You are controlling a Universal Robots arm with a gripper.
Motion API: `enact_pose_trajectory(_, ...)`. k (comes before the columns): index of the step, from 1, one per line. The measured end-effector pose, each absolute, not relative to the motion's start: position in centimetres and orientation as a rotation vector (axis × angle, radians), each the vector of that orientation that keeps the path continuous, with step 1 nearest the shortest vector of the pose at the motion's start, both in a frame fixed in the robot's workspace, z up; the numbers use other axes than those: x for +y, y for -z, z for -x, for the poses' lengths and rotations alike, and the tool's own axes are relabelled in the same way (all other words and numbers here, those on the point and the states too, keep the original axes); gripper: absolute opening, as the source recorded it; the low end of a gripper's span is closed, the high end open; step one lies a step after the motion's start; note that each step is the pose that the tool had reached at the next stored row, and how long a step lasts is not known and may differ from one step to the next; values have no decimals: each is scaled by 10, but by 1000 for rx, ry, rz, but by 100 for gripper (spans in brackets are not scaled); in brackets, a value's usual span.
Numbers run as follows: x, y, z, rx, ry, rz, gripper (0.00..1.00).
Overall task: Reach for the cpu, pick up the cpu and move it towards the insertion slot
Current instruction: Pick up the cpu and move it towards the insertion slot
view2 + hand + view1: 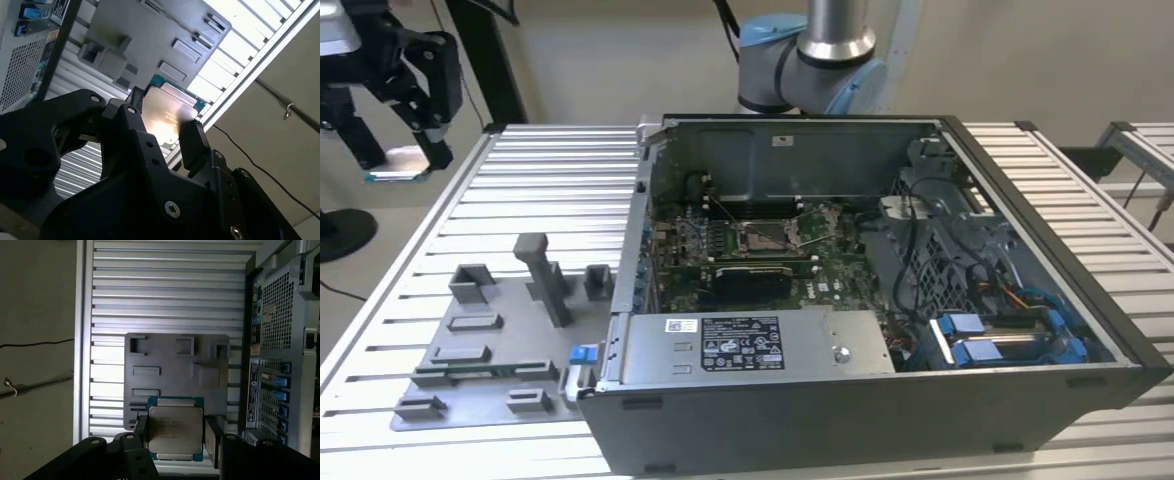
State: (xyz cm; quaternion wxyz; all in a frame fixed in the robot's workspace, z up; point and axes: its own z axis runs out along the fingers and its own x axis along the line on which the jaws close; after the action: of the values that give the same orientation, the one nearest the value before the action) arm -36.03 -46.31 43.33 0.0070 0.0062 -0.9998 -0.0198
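I see slatted table with open case on it. Grey fixture plate lies just beside case, toward the exterior view's left. Gripper hangs at far left over table edge, well apart from case. Slot sits mid-board inside case. Fingers clamped on opposite edges of cpu, which is held in air, clear of plate.

text: none legible | white label on power supply: print unreadable

cpu: glossy metal lid, green board rim. gripper: matt black. table: ribbed bare aluminium. fixture tray: dull grey plastic.
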Motion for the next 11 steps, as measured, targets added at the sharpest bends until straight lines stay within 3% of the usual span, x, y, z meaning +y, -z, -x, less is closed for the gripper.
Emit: enact_pose_trajectory(11,-463,-433,324,-3127,62,-19,0)
